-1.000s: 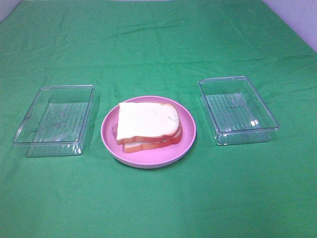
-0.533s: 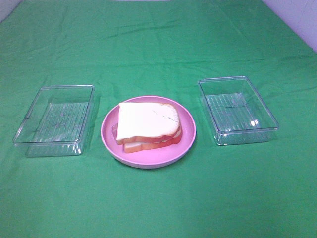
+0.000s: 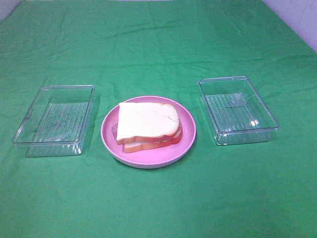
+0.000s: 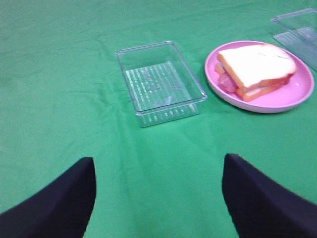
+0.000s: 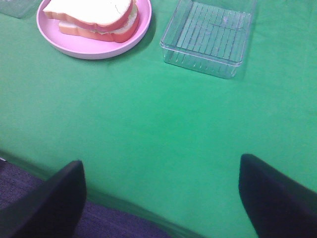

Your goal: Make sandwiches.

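Note:
A stacked toy sandwich [image 3: 147, 126], white bread with orange-brown crust and reddish filling between the slices, lies on a round pink plate [image 3: 188, 134] at the table's middle. It also shows in the left wrist view [image 4: 256, 70] and the right wrist view [image 5: 92, 19]. Neither arm appears in the exterior high view. My left gripper [image 4: 157, 198] is open and empty, well above bare cloth near the table's front left. My right gripper [image 5: 161, 198] is open and empty over the cloth's front edge, at the front right.
A clear plastic box [image 3: 54, 119] stands left of the plate and another clear box [image 3: 237, 109] stands right of it; both hold nothing. Green cloth [image 3: 158, 44] covers the table. The cloth's front edge [image 5: 124, 210] shows in the right wrist view.

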`<state>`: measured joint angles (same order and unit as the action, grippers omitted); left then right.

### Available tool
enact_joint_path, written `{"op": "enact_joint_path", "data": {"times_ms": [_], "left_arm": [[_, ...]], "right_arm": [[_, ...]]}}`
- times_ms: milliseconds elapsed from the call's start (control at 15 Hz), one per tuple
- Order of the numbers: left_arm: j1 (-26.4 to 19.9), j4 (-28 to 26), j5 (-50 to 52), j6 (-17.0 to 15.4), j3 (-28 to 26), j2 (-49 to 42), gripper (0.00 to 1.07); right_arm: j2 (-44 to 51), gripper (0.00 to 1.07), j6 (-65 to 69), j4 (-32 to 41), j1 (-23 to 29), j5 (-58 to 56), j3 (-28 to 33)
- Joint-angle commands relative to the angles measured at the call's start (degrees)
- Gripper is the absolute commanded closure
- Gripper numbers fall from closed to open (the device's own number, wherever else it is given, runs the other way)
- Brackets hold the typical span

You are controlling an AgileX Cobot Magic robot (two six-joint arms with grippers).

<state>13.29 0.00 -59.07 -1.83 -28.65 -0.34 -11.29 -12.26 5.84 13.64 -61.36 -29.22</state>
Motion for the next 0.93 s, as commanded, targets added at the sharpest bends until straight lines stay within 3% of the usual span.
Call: {"op": "enact_joint_path", "data": {"times_ms": [67,267,400,533,933], "left_arm": [[-5.3,0.0,-0.1,0.1,0.1,-1.0,0.38],[-11.0,0.0,-0.1,0.1,0.1,-1.0,0.38],[-11.8,0.0,-0.1,0.1,0.1,-1.0,0.38],[-11.8,0.0,-0.1,0.1,0.1,-1.0,0.38],[-18.0,0.3,-0.1,0.2,0.2,-1.1,0.38]], "right_arm": [[0.5,0.3,0.6,-0.1,0.1,0.5,0.3],[0.5,0.3,0.6,-0.1,-2.8,0.5,0.3],[0.5,0.3,0.6,-0.1,-6.0,0.5,0.3],[0.5,0.3,0.6,-0.1,-12.5,0.5,0.3],[10.3,0.3,0.6,-0.1,-14.0,0.5,0.3]]}}
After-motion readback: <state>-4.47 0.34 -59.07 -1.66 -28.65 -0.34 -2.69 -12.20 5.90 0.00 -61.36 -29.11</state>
